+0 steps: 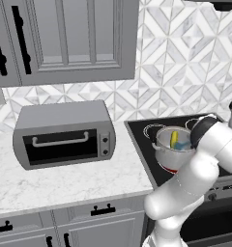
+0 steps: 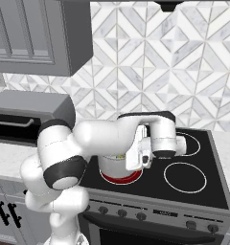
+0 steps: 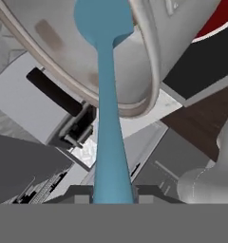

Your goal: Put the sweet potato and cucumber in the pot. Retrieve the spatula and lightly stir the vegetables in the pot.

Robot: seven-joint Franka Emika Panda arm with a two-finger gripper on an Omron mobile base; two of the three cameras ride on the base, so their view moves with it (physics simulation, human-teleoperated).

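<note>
Spatula point(image 3: 108, 118), pinched by the handle in the pincer point(image 3: 113, 197), head inside the pot point(image 1: 173, 147) on the stove point(image 2: 193, 158); cucumber point(image 1: 174, 139) within; risk: a wide stroke could tip the pot or fling vegetables out.

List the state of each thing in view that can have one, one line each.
Shiny steel stockpot: upright on the stove burner, lidless.
Yellow-green curved cucumber: inside the pot.
Light-blue spatula: gripped by its handle, head in the pot.
Gripper: shut on the spatula.
Grey toaster oven: door closed.
</note>
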